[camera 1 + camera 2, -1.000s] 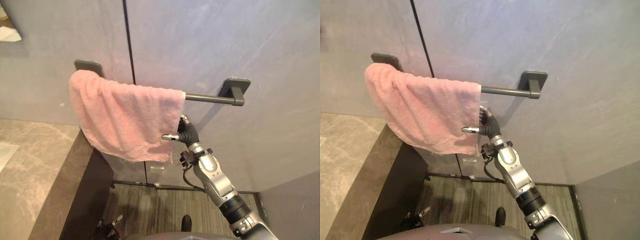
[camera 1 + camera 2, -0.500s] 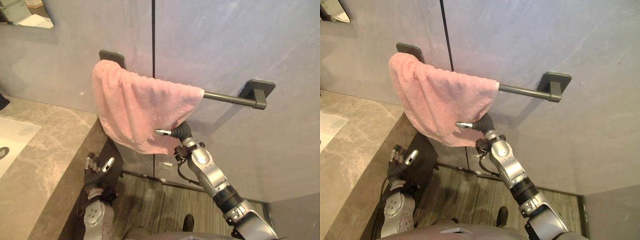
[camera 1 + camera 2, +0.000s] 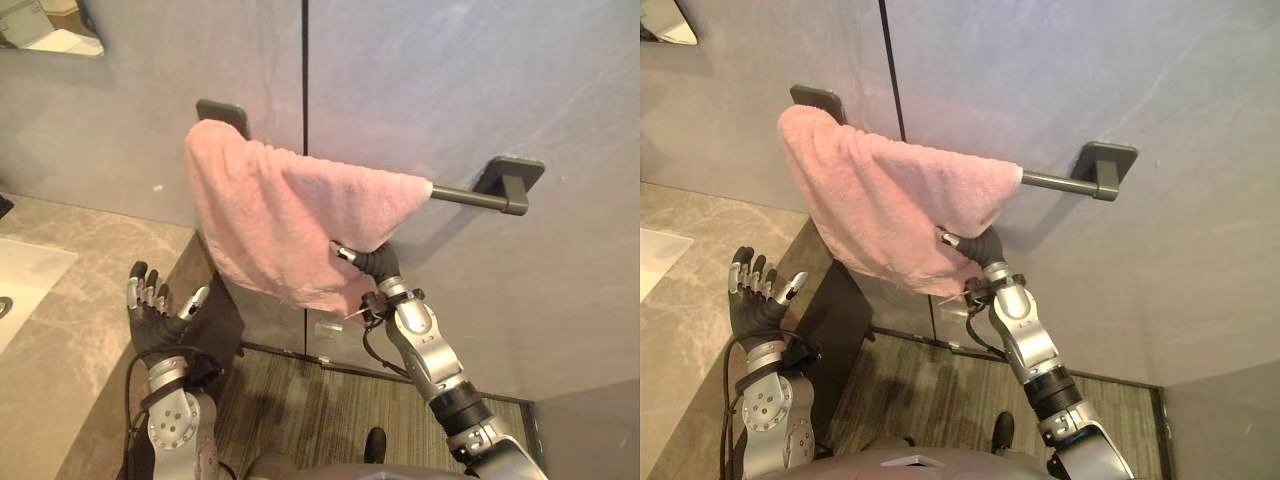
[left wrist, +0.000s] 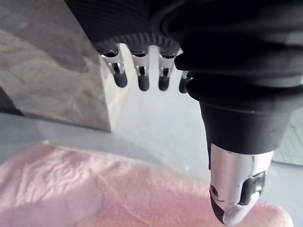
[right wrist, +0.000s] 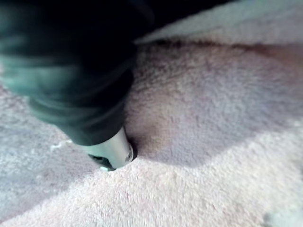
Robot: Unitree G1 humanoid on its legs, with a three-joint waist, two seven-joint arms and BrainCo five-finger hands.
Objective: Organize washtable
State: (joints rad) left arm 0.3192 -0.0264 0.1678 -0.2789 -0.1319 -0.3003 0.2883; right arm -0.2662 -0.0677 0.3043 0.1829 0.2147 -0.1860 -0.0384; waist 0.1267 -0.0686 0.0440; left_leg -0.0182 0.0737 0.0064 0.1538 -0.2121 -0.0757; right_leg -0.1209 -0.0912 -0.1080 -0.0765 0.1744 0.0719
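1. Since the earlier frame, the left hand (image 3: 150, 308) has been raised beside the worktop (image 3: 60, 350) edge. The right edge of the pink towel (image 3: 280, 215) has been drawn further along the bar (image 3: 468, 197) toward the right bracket (image 3: 510, 178).
2. The towel is draped over the bar and bunched at the left bracket (image 3: 222, 108) end. Its lower hem is slanted. A bare stretch of bar is left between the cloth and the right bracket.
3. The right hand (image 3: 368, 264) is pressed into the towel's lower right corner. Whether cloth is pinched or only pushed cannot be told, as the fingers are covered by the towel.
4. The left hand is held spread and empty, palm forward. It is below the towel's left part and apart from it.
5. The step is judged to be spreading the towel evenly along the bar.
6. For this, the pull is best kept along the bar rather than downward. Otherwise the cloth may be dragged off the rail.
7. The bunched left end should be steadied by the left hand near the left bracket. That way the folds are opened and the whole towel is not slid sideways.
8. Once the towel is spread, the hem should be levelled so that front and back hang alike.
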